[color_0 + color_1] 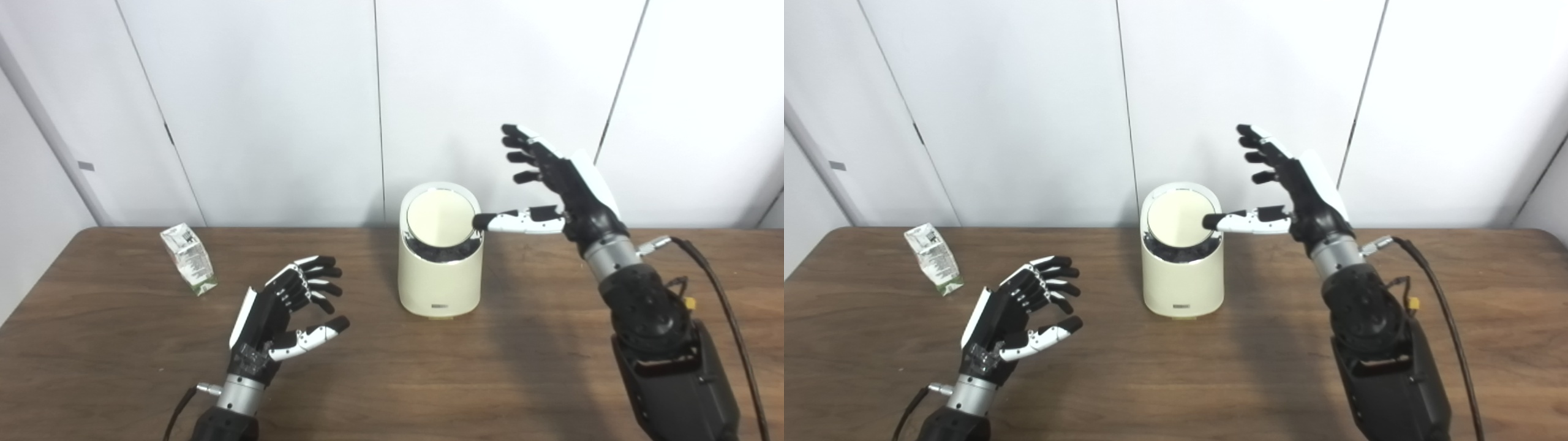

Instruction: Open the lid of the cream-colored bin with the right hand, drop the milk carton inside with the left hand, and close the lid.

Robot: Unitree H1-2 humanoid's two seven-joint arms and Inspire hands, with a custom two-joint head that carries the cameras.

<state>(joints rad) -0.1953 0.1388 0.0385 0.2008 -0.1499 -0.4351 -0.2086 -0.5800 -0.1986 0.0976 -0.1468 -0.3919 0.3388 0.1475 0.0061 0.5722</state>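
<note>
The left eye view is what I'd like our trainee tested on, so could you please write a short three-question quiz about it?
1. True or false: the milk carton is already inside the cream-colored bin.
2. Which hand has its thumb at the lid: A) left hand B) right hand?
3. Fill in: the carton stands on the ____.

Key: 1. False, it stands left of the bin. 2. B. 3. table.

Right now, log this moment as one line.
right hand: open, thumb on bin lid | lid tilted | left hand: partly closed | milk carton: on table
</note>
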